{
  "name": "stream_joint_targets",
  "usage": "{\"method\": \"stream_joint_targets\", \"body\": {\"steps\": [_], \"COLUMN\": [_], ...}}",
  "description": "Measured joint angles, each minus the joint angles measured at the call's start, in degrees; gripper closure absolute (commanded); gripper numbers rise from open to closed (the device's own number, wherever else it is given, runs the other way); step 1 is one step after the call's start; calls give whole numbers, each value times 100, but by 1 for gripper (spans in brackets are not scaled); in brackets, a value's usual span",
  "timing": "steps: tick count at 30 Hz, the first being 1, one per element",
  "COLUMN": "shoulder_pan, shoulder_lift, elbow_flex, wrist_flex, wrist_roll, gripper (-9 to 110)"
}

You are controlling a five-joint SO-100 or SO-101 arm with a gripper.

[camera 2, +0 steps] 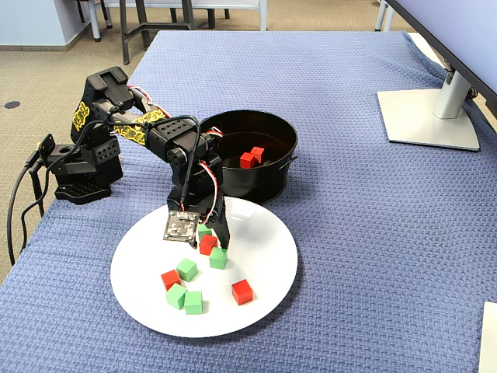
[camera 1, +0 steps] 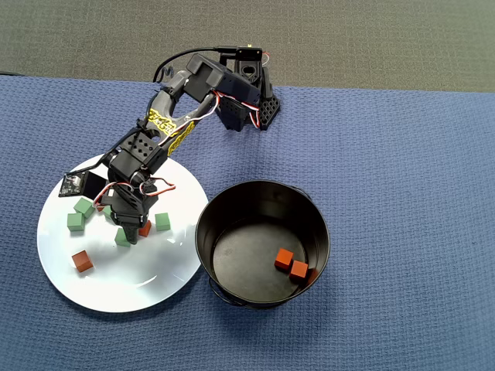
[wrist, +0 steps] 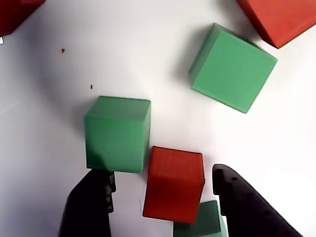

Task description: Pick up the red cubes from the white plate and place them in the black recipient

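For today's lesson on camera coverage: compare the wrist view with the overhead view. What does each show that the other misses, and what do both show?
Only the wrist view shows the open gripper straddling a red cube, with a green cube close beside it. Only the overhead view shows the black recipient holding two red cubes, the whole white plate and the arm's base. Both show red and green cubes on the plate's white surface.

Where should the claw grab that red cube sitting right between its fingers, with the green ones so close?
Probably from straight above, closing on the red cube's two flat side faces. The open gripper already straddles it on the white plate. A green cube sits close at one corner, so the fingers should drop into the gaps beside it.
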Motion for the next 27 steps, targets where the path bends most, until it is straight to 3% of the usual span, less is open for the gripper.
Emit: {"method": "stream_joint_targets", "body": {"steps": [15,23,27], "shoulder_pan": [-97,-167,-141], "shoulder_lift": [141,141,141], "elbow_flex": [308,308,246], "wrist_flex": [18,18,18], "wrist_roll": [396,431,431], "gripper": [89,101,102]}}
